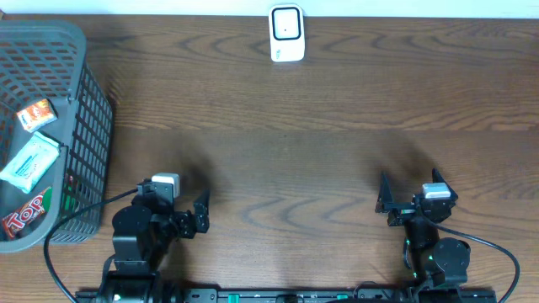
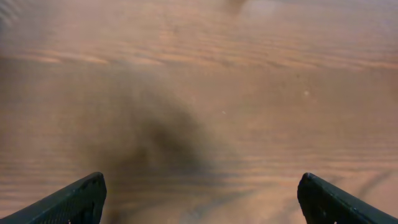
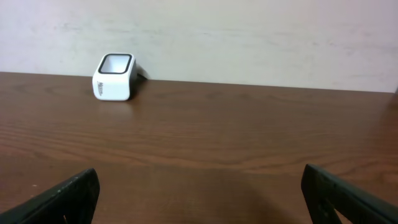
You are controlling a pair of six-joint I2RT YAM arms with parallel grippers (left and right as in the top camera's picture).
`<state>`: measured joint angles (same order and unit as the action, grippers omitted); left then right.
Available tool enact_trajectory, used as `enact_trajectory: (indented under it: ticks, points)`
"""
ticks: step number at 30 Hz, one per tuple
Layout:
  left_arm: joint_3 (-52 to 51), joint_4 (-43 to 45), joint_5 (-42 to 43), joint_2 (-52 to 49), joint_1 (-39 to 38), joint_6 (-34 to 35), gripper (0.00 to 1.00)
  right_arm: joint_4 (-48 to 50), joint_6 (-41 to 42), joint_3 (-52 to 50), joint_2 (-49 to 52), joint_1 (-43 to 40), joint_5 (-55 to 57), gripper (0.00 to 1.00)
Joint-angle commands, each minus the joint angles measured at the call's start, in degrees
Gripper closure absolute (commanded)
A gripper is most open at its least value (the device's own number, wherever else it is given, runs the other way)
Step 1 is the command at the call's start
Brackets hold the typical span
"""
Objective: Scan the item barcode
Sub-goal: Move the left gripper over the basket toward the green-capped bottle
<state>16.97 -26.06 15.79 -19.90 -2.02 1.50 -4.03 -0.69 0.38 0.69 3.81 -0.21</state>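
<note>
A white barcode scanner (image 1: 286, 34) with a dark window stands at the table's far edge; the right wrist view shows the scanner (image 3: 114, 77) far off to the left, in front of the wall. Three packets lie in the grey basket (image 1: 88, 109) at the left: an orange one (image 1: 36, 114), a white-and-green one (image 1: 29, 162) and a red one (image 1: 21, 215). My left gripper (image 1: 194, 212) (image 2: 201, 186) hangs open over bare wood near the front edge. My right gripper (image 1: 386, 204) (image 3: 199, 180) is also open, with nothing between its fingers.
The wooden table (image 1: 286, 135) stretches between the arms and the scanner. The basket's wall stands just left of my left arm. A black cable (image 1: 59, 252) runs from the left arm past the basket's near corner. A pale wall (image 3: 249, 37) rises behind the table.
</note>
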Motion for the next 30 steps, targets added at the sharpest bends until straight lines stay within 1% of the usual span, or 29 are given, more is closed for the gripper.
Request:
enact_trajectory:
  ticks: [1, 5, 13, 17, 18, 23, 25, 28, 30]
  points:
    - [2.19, -2.80, 1.36, -0.35, 0.24, 0.15, 0.02, -0.26, -0.22, -0.07, -0.15, -0.50, 0.33, 0.01]
    - [4.24, -7.19, -1.46, -0.48, 0.24, 1.03, 0.02, -0.24, -0.22, -0.07, -0.13, -0.50, 0.31, 0.01]
    - [13.31, -12.92, -1.49, -1.40, 0.24, 1.05, 0.02, -0.26, -0.22, -0.07, -0.15, -0.50, 0.31, 0.01]
    - [18.69, -16.59, -1.68, -4.42, 0.24, 1.51, 0.02, -0.26, -0.22, -0.07, -0.15, -0.50, 0.31, 0.01]
    - [19.98, -17.18, -2.19, -5.68, 0.24, 2.51, 0.02, -0.26, -0.22, -0.07, -0.13, -0.50, 0.31, 0.01]
    - [24.17, -17.81, -2.29, -11.69, 0.24, 3.74, 0.02, -0.26, -0.22, -0.07, -0.15, -0.50, 0.31, 0.01]
    - [24.76, -17.66, -1.46, -13.35, 0.24, 3.76, 0.02, -0.26, -0.22, -0.07, -0.15, -0.50, 0.31, 0.01]
    - [24.74, -17.16, 3.58, -14.75, 0.24, 3.76, 0.02, -0.26, -0.22, -0.07, -0.13, -0.50, 0.31, 0.01]
    - [24.72, -17.09, 4.79, -15.19, 0.24, 3.76, 0.02, -0.26, -0.22, -0.07, -0.13, -0.50, 0.31, 0.01]
